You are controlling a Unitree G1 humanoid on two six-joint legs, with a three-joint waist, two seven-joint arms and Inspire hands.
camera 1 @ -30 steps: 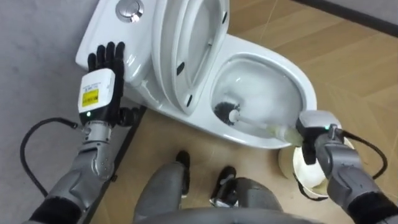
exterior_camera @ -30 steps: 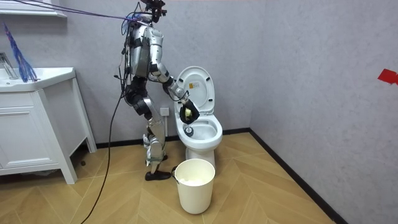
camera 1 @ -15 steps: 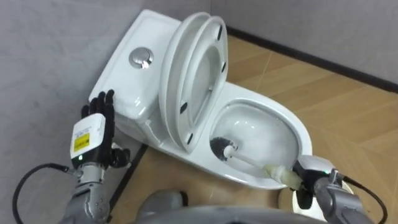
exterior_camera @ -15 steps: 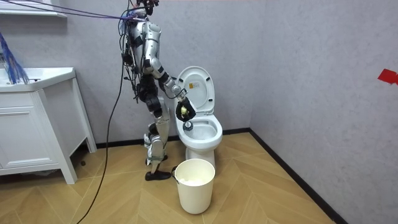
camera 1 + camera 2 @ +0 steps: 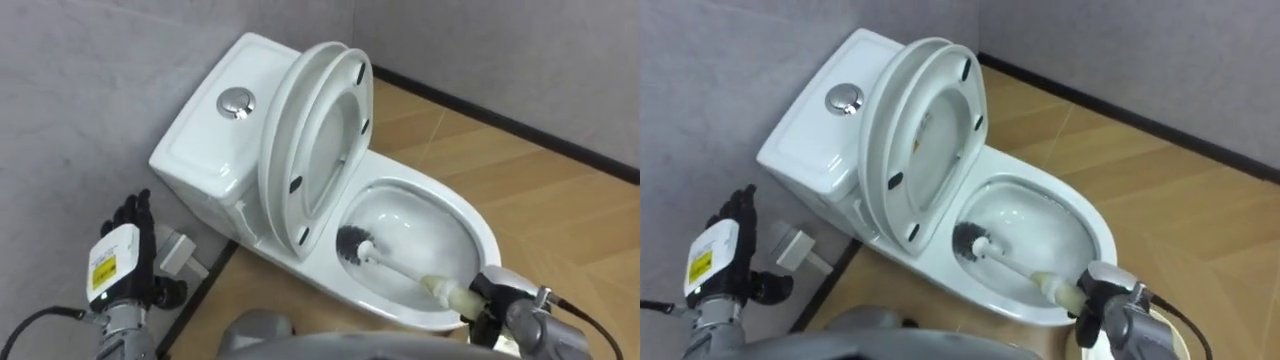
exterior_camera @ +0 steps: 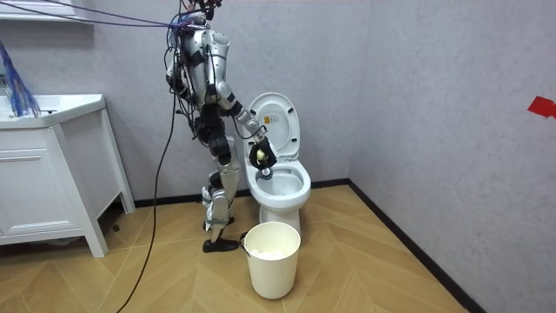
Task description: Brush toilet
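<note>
The white toilet (image 5: pixel 452 215) has its lid and seat (image 5: pixel 310 140) raised against the tank (image 5: pixel 215 130). A toilet brush with a dark bristle head (image 5: pixel 352 243) rests low in the bowl, and its pale handle (image 5: pixel 425 284) slants toward the lower right. My right hand (image 5: pixel 503 303) is shut on the handle's end at the bowl's near rim. My left hand (image 5: pixel 122 262) hangs near the wall, left of the tank, with straight fingers and touching nothing. In the room view I stand upright at the toilet (image 6: pixel 282 178), right hand (image 6: pixel 259 155) over the bowl.
A white bucket (image 6: pixel 272 258) stands on the wood floor in front of the toilet. A small grey box (image 5: pixel 180 255) sits low by the wall beside the tank. A white vanity cabinet (image 6: pixel 43 174) is at the room view's left.
I have straightened up and the eye view has lifted, showing more of the tank. My left hand has drawn away from the tank. The brush head stays in the bowl.
</note>
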